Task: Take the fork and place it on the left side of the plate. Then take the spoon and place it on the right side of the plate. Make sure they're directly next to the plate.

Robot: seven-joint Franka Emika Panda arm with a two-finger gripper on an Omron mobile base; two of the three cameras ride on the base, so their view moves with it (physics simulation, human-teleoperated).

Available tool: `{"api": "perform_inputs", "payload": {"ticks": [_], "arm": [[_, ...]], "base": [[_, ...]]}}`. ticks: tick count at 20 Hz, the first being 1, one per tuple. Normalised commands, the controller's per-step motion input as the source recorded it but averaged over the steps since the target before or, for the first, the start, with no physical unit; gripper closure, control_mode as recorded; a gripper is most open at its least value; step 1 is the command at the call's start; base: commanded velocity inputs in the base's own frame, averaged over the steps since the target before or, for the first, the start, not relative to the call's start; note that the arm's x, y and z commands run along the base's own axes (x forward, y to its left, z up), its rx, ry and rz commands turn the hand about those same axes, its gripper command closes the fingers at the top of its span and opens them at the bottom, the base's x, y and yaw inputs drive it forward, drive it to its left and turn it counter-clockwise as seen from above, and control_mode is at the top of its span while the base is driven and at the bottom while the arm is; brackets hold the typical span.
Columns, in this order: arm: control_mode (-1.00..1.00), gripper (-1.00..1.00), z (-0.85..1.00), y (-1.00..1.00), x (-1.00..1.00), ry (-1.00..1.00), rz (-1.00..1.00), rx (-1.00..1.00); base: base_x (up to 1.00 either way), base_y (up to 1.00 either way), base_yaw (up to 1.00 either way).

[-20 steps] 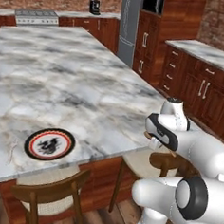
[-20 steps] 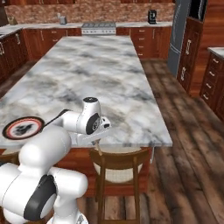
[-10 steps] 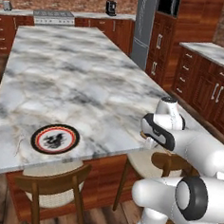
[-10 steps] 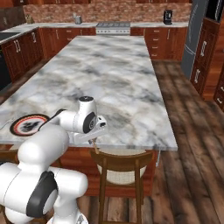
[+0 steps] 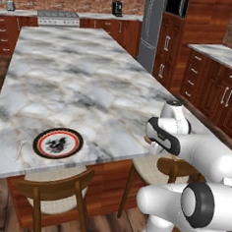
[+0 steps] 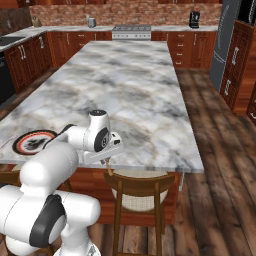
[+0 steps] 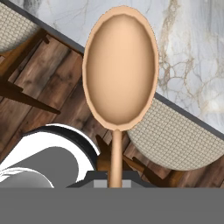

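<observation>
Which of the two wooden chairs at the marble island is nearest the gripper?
The chair on the robot's right, its woven seat just below the gripper holding the brown wooden spoon; the other chair sits under the red-rimmed plate.

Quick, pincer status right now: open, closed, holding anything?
Pincer: closed on the spoon, gripping its handle, bowl sticking out ahead.

Spoon [image 7: 120, 70]: brown, wooden-looking, oval bowl facing the hand camera, slim straight handle clamped in the claw [image 7: 115, 175], bowl over the bench [image 7: 192, 52] edge.
Plate [image 5: 58, 143]: round, red-orange rim, black ring, white centre with dark figure; flat near the bench's front edge.
Fork: not discernible.
</observation>
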Motion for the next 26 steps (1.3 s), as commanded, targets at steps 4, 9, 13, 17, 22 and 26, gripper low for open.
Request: {"api": "perform_inputs", "payload": {"ticks": [4, 9, 13, 17, 22, 26], "arm": [[1.00, 1.00, 0.00, 0.00, 0.00, 0.00, 0.00, 0.00], [1.00, 1.00, 0.00, 0.00, 0.00, 0.00, 0.00, 0.00], [1.00, 1.00, 0.00, 0.00, 0.00, 0.00, 0.00, 0.00], [1.00, 1.00, 0.00, 0.00, 0.00, 0.00, 0.00, 0.00], [-1.00, 1.00, 0.00, 0.00, 0.00, 0.00, 0.00, 0.00], [-1.00, 1.00, 0.00, 0.00, 0.00, 0.00, 0.00, 0.00]], "base": [[0.00, 0.00, 0.00], [0.00, 0.00, 0.00], [0.00, 0.00, 0.00], [0.00, 0.00, 0.00], [0.00, 0.00, 0.00], [0.00, 0.00, 0.00]]}}
